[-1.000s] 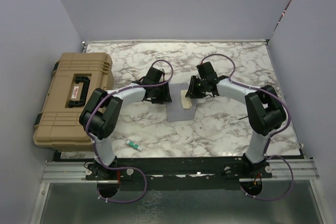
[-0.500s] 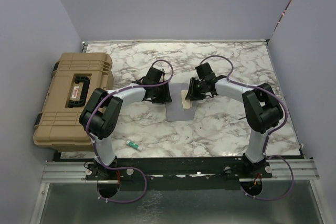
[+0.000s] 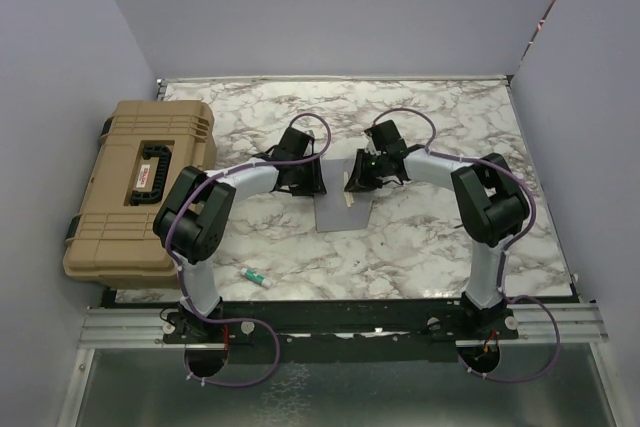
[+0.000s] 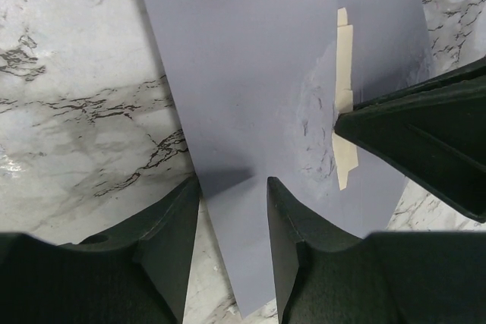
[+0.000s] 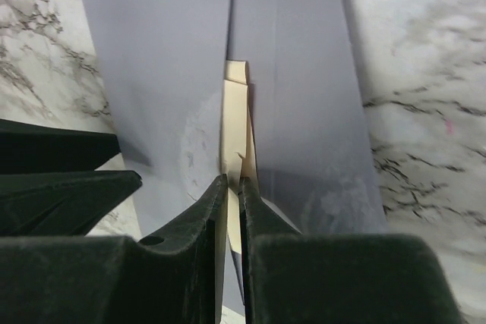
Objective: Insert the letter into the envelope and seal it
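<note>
The letter [image 5: 234,123] lies partly inside the envelope [image 4: 250,73], hard case [image 3: 140,187] to its left.

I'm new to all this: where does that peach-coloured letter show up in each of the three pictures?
Top view: the letter is a small strip near the middle of the picture.
Left wrist: right of centre, a thin upright strip.
Right wrist: centre, running down between the fingers of the right gripper.
Shared landmark: the grey envelope, which surrounds the strip in all three.
</note>
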You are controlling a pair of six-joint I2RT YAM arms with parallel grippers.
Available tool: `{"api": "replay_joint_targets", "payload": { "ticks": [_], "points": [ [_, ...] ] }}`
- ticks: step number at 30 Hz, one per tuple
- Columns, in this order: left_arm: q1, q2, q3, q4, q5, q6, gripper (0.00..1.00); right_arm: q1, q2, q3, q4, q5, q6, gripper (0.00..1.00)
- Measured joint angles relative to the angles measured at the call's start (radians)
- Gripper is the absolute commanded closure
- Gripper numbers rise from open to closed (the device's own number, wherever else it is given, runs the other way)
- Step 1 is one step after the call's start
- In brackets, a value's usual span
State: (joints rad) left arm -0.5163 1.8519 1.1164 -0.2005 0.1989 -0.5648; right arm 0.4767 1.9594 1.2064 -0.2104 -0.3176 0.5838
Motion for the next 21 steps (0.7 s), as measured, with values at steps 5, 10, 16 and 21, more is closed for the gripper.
{"api": "replay_joint_targets", "payload": {
  "ticks": [5, 10, 16, 21],
  "points": [
    [0.001, 0.003, 0.002, 0.006, 0.0, 0.0, 0.58, 0.0, 0.027, 0.016, 0.04, -0.051, 0.002, 0.78],
    [0.002, 0.005, 0.003, 0.005, 0.002, 0.001, 0.58, 0.0, 0.028, 0.016, 0.059, -0.076, 0.01, 0.66],
    [0.003, 0.005, 0.004, 0.005, 0.002, 0.002, 0.58, 0.0, 0.025, 0.016, 0.067, -0.077, 0.023, 0.56],
    [0.003, 0.006, 0.006, 0.003, 0.003, 0.002, 0.58, 0.0, 0.027, 0.019, 0.068, -0.083, 0.029, 0.59]
  ]
}}
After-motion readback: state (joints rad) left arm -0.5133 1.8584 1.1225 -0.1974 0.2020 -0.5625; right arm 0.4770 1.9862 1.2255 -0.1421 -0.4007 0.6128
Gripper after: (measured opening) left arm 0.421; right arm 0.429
